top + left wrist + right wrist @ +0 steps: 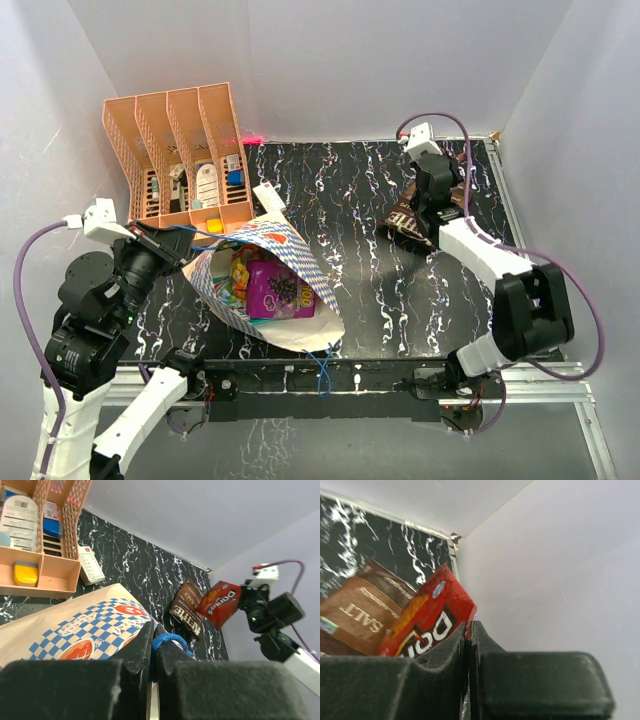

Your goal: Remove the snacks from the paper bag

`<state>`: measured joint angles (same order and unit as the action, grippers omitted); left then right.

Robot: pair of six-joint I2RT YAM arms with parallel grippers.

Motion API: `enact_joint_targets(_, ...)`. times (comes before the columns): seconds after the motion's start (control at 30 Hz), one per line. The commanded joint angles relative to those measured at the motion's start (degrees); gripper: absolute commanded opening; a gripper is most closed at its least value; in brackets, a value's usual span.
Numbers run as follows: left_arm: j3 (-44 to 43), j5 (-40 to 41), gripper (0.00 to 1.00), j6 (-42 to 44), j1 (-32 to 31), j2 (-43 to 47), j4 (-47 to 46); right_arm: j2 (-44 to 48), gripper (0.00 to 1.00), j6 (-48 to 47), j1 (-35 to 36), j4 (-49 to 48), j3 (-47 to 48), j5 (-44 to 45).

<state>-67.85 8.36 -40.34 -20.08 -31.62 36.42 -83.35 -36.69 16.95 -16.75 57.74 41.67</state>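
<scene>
Two risks: your right end effector (pixel 468 630) may drop its pinched red Doritos packet (pixel 422 622) off the edge of the counter (pixel 350 200); your left end effector (pixel 154 630), clamping the blue cord handle (pixel 170 641) of the paper bag (pixel 90 625), may tip it.

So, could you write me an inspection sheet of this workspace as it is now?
Surface: black marble table, white veins.
Job's things: paper bag on its side, purple packet inside; brown packet on table; red packet held up.
Clutter: pink file organiser, white box beside it.
Grippers: left gripper shut on blue cord handle; right gripper shut on red packet.
Cables: purple cable on each arm.
Surroundings: white walls, nothing else seen.
</scene>
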Motion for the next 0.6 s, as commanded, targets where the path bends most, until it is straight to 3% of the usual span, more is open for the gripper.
enact_joint_targets(0.0,-0.79,-3.2,0.0,-0.5,0.05,-0.88,-4.11,-4.09,0.07,-15.52,-3.15,-9.49,0.79,-4.1)
enact_joint_targets(0.23,-2.64,-11.01,0.0,-4.47,0.09,-4.51,-2.21,-9.87,0.07,-18.05,-3.53,-11.09,-2.12,-13.09)
enact_joint_targets(0.43,-6.45,-11.33,0.0,-4.4,-0.77,-5.8,1.46,-9.57,0.07,-15.64,-3.43,-9.15,-3.23,-16.58)
enact_joint_targets(0.57,-6.65,-11.09,0.0,-4.23,-1.63,-5.94,3.0,-8.71,0.07,-20.11,-5.53,-6.68,-2.49,-15.12)
